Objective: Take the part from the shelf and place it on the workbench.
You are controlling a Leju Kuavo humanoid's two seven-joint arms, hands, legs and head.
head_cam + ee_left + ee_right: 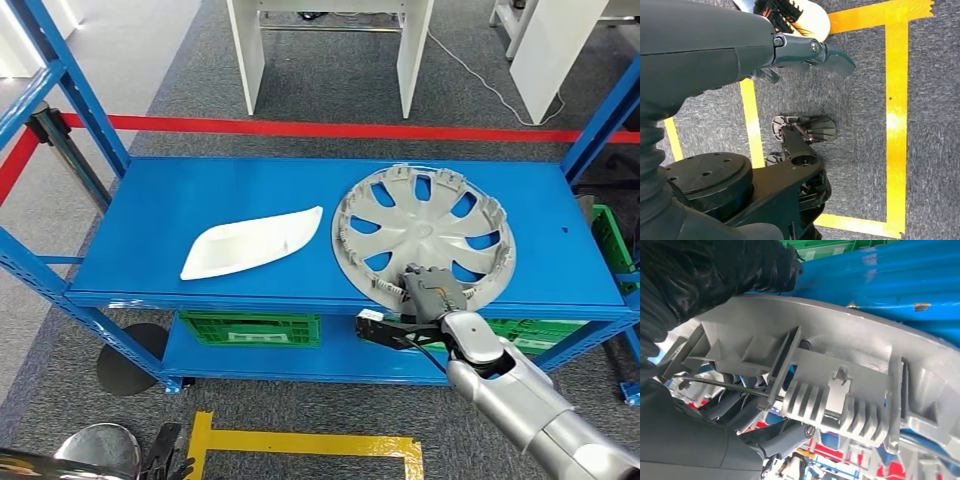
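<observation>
A grey wheel cover lies hollow side up on the right half of the blue shelf's top level. My right hand grips its near rim at the shelf's front edge. Close up, the ribbed rim of the wheel cover sits between the dark fingers of my right hand, some above it and some below. A white curved part lies to the left of the cover. My left hand hangs low by my side with nothing in it, and the left hand faces the carpet.
Green crates stand on the lower level and beside the shelf at the right. Blue uprights frame the shelf. Red tape and white table legs lie beyond. Yellow tape marks the carpet, with a shoe nearby.
</observation>
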